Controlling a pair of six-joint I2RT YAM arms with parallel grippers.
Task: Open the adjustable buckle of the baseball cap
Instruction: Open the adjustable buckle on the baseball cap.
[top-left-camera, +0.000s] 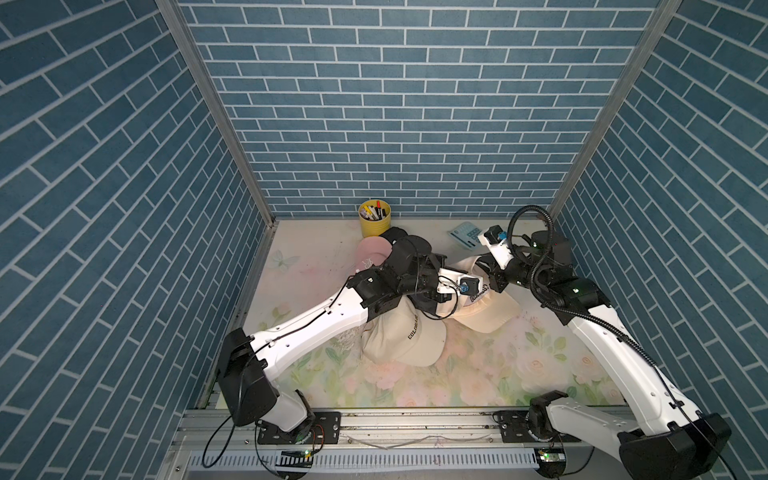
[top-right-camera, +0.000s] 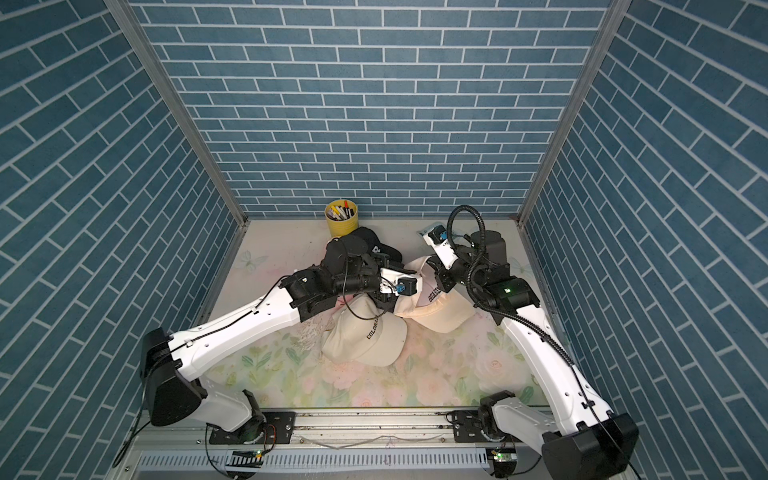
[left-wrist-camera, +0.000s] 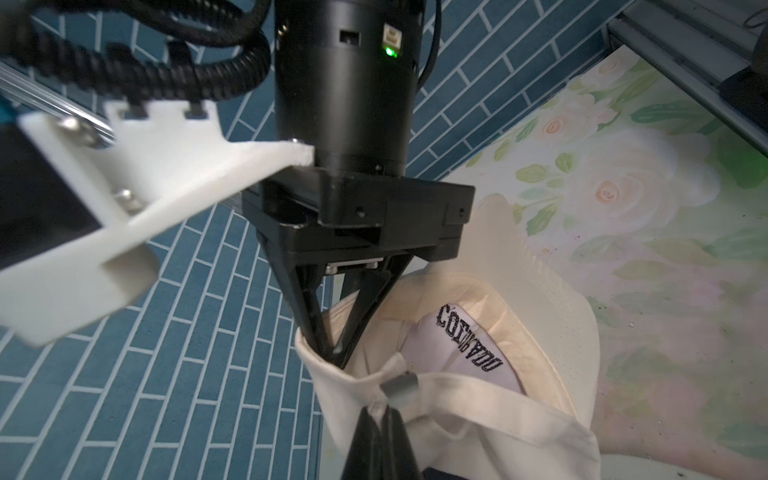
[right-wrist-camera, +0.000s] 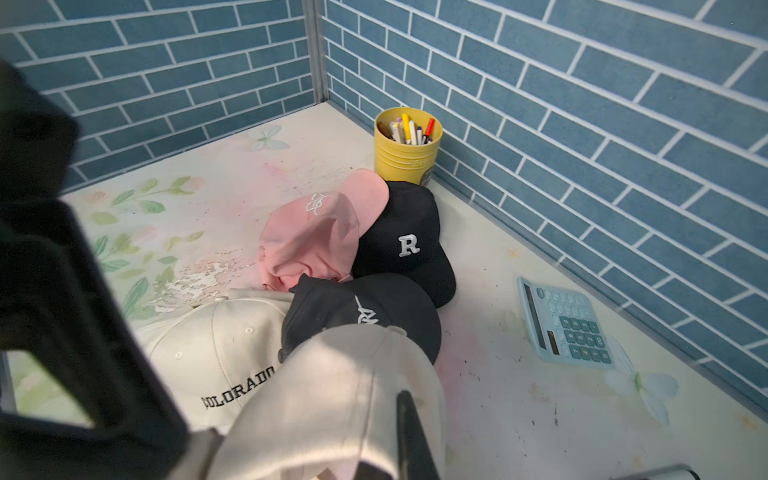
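Cream cap (left-wrist-camera: 519, 332) is held between the two arms over the middle of the table (top-left-camera: 415, 386), turned so that its inside and the reverse of its black lettering face the left wrist camera. The right tool (left-wrist-camera: 332, 353) is pinched closed on the cream cap at the rim of its back opening. The left tool (left-wrist-camera: 380, 415) is closed on the cap's fabric just beside the grey metal buckle (left-wrist-camera: 401, 386). Whether the brim touches the table I cannot tell.

At the table's rear edge a yellow cup (right-wrist-camera: 405, 156) stands upright, holding pens (right-wrist-camera: 411, 129) on end, a red-capped one and a yellow one among them. Just beside the cup lie a black cap with an R (right-wrist-camera: 407, 237) and a pink cap (right-wrist-camera: 311, 237). A second black cap (right-wrist-camera: 361, 311) and a cream COLORADO cap (top-left-camera: 409, 340) lie nearer the arms. A pale blue calculator (right-wrist-camera: 565, 324) lies flat, apart from the caps.
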